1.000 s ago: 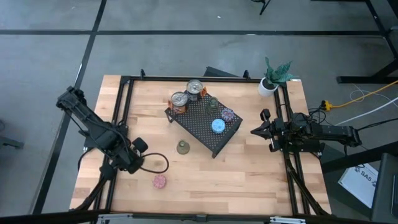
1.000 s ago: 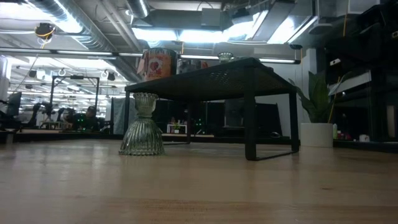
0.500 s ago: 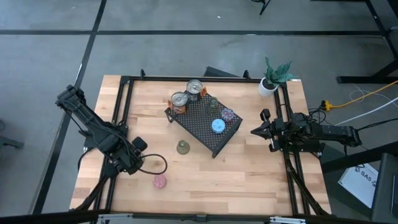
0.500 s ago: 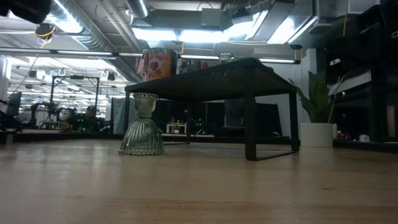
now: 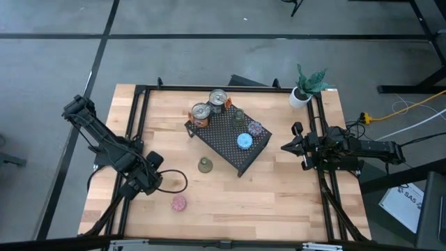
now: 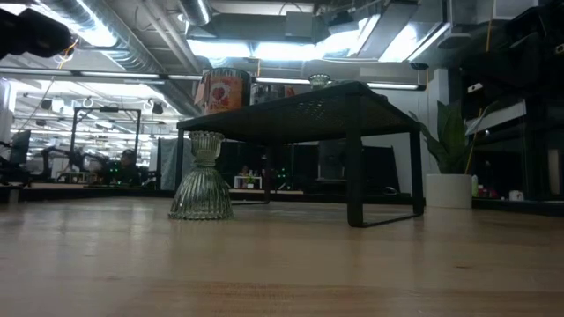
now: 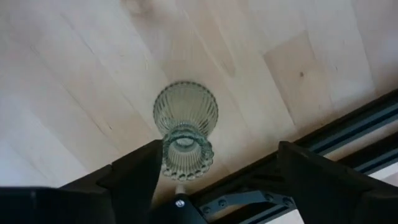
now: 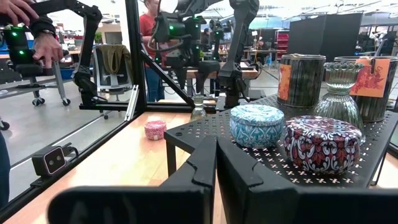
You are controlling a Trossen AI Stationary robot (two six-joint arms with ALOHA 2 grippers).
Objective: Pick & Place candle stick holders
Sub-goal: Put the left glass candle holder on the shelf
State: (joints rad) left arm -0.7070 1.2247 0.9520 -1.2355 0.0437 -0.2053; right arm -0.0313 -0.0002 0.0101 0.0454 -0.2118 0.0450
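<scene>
An olive-green glass holder (image 5: 205,165) stands on its flared base on the wooden table, near the rack's near-left corner; it also shows in the low view (image 6: 201,176) and the left wrist view (image 7: 185,134). A pink holder (image 5: 179,203) stands nearer the front edge. A blue holder (image 5: 244,141), a purple one (image 5: 256,129) and a green glass one (image 5: 239,116) stand on the black rack (image 5: 221,139). My left gripper (image 5: 157,171) is open, to the left of the olive-green holder and apart from it (image 7: 219,149). My right gripper (image 5: 284,148) is shut and empty at the table's right edge.
Two tin cans (image 5: 209,106) stand on the rack's far-left end. A white pot with a green plant (image 5: 301,94) is at the far right corner. A dark cable loop (image 5: 174,183) lies by my left gripper. Black frame rails (image 5: 136,125) run along both sides. People show beyond the table (image 8: 149,31).
My left gripper has come down a little and now shows at the upper left of the low view, and it has opened. The holders have not moved.
</scene>
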